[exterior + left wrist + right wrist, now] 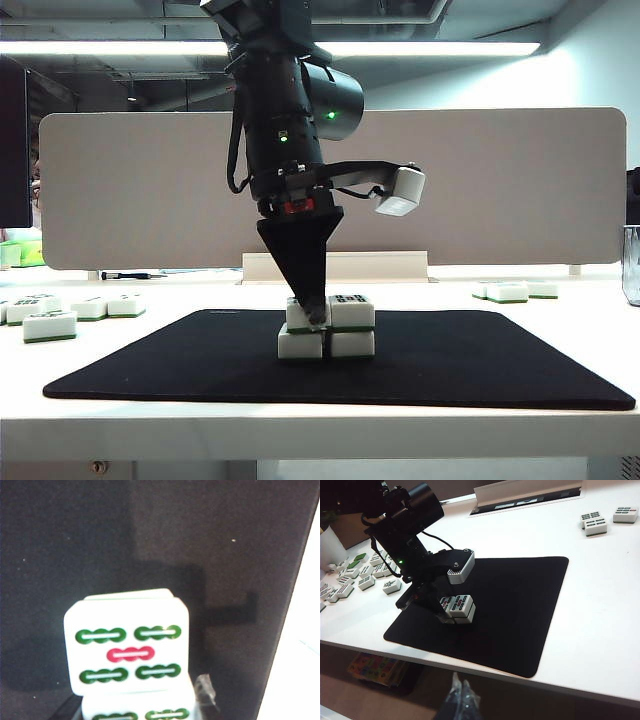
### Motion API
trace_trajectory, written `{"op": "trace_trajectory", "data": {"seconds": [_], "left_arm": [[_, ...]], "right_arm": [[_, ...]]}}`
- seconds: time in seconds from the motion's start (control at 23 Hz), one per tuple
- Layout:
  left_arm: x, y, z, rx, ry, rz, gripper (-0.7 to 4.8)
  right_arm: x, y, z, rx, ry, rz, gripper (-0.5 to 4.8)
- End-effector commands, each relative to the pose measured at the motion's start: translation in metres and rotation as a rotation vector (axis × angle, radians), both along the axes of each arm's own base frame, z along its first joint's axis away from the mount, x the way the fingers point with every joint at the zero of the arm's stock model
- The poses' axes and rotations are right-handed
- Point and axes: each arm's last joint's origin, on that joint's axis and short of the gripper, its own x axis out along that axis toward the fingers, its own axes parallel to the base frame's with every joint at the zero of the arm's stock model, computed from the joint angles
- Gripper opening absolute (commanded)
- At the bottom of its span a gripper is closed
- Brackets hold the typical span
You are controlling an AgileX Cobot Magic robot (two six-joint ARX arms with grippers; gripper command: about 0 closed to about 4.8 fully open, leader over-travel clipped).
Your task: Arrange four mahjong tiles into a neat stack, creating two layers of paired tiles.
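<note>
On the white table point(560, 340) you have a black mat point(480, 360), and the stack point(327, 328) sits near its middle, two tiles on two. Spare tiles point(50, 315) lie far off to the left and more point(515, 291) to the right, well apart from the work.

Your left gripper point(313, 310) points straight down onto the stack's upper left tile point(300, 312), its tip at that tile's right side, close to the seam with the upper right tile point(352, 310). Its jaws look about half open, but you cannot tell from these views whether they clamp the tile or merely rest on it. The upper left tile seems to sit a little off square over the lower left tile point(299, 345), so judge the next move as a small nudge or release there. The lower right tile point(352, 343) looks flush.

Your right gripper point(461, 700) hangs near the table's front edge, well apart from the stack, fingertips together and holding nothing. The left arm is plainly nearer.
</note>
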Motion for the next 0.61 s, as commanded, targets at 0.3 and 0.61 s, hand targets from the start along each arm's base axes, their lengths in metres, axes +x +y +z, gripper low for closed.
{"op": "trace_trajectory", "data": {"seconds": [0.3, 0.61], "left_arm": [[0.0022, 0.0042, -0.0017, 0.058, -0.020, 0.016, 0.81], [0.0025, 0.0041, -0.0017, 0.054, -0.020, 0.016, 0.94]], "right_arm": [[-0.0025, -0.0001, 0.0008, -0.003, -0.025, -0.001, -0.01], [-0.0025, -0.0001, 0.0008, -0.003, -0.025, -0.001, -0.01]]}}
